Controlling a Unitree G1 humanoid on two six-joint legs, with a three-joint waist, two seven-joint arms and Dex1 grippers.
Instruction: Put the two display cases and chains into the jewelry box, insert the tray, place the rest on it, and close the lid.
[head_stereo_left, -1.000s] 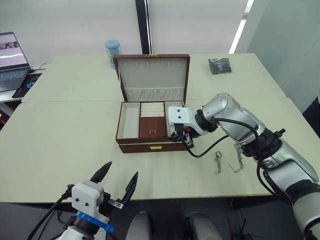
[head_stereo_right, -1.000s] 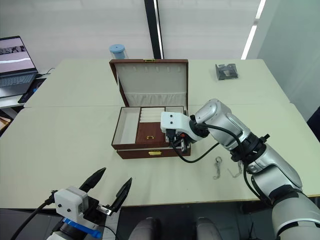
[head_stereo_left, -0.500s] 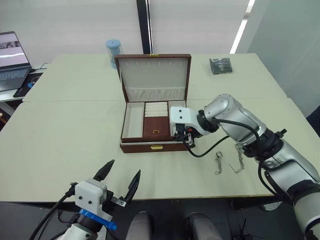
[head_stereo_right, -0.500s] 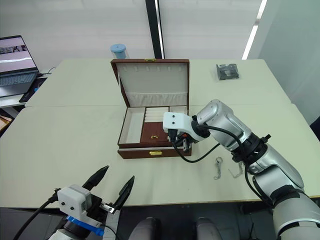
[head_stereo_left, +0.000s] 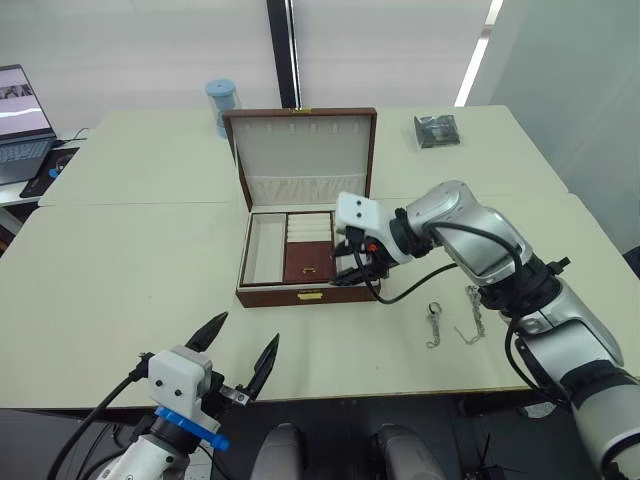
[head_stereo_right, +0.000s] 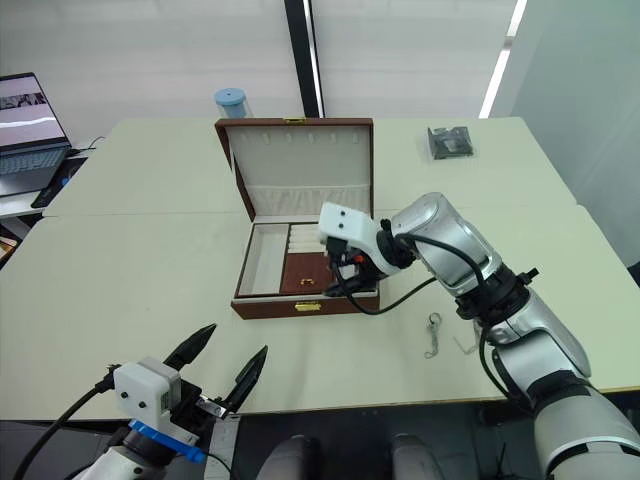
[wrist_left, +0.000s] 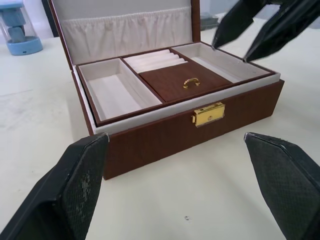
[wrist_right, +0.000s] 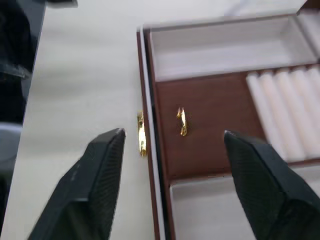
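Hovering over the jewelry box (head_stereo_left: 300, 262), my right claw (head_stereo_left: 352, 268) was spread wide and empty above the seated tray (wrist_left: 170, 80). Chains (head_stereo_left: 455, 320) lay on the counter (head_stereo_left: 120, 270) at four o'clock from it, nearer this arm; left claw (head_stereo_left: 240, 355) also wide.

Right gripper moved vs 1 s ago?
Yes. The right gripper has lifted off the jewelry box's front right corner and now hovers open over the tray.
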